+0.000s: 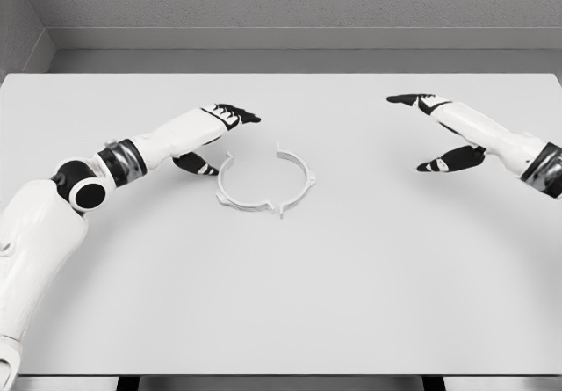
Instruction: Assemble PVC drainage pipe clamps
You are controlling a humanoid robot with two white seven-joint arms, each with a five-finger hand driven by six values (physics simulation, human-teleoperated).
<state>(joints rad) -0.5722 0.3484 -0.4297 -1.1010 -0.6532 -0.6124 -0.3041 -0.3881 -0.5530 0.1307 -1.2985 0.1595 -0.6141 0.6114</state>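
Observation:
Two white half-ring clamp pieces lie on the white table (351,303) near its middle, facing each other so they form a near circle. The left clamp half (230,191) curves along the left and bottom. The right clamp half (301,177) curves along the top right, with small gaps between the two at the top and bottom. My left hand (219,136) hovers just left of the ring, fingers spread, thumb close to the left half, holding nothing. Far to the right, my right hand (430,132) is open and holds nothing.
Grey walls stand behind the table's far edge (281,74). The table's front edge runs along the bottom of the view.

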